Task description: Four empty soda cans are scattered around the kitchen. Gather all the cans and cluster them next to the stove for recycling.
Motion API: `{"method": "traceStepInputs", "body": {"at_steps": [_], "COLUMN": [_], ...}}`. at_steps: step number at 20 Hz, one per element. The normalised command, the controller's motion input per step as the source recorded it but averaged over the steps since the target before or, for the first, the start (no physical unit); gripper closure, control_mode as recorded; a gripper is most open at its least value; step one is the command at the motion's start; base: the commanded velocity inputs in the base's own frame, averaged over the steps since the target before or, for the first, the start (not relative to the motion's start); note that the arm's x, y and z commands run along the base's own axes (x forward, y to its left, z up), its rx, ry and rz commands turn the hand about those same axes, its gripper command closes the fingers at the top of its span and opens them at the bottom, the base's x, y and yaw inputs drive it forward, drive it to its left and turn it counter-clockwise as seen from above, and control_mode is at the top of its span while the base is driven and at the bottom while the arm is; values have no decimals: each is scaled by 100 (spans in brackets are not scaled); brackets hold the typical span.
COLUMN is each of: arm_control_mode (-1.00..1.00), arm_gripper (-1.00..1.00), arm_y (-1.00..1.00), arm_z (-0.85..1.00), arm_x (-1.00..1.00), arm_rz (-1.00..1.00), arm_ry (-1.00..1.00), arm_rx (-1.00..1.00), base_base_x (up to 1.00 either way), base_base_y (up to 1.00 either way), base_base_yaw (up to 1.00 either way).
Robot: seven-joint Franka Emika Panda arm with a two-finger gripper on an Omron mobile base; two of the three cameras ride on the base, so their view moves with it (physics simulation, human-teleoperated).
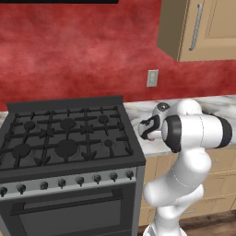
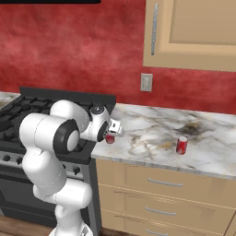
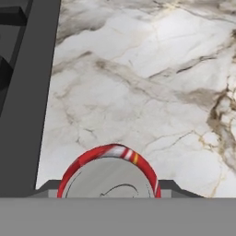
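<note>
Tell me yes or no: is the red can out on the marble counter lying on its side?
No. In the right base view the red can stands upright on the marble counter, silver top up.

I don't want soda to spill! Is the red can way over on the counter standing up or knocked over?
Standing up. The red can sits upright on the marble counter, silver top facing up.
</note>
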Motion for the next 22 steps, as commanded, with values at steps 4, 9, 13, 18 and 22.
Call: {"method": "traceStepInputs", "body": {"at_steps": [4, 9, 13, 18, 22], "arm_control_mode": [-100, -100, -100, -100, -100], "arm_gripper": [100, 100, 100, 100, 100], "arm_y": [-6, -7, -3, 0, 0], "arm_z": [-5, -2, -5, -9, -12], "arm_x": [7, 11, 14, 15, 14], "arm_rz": [0, 0, 0, 0, 0], "arm_ry": [0, 0, -1, -3, 0], "arm_rx": [0, 0, 0, 0, 0], "base_base_x": [0, 0, 0, 0, 0], "base_base_y": [0, 0, 0, 0, 0], "base_base_yaw": [0, 0, 0, 0, 0]}}
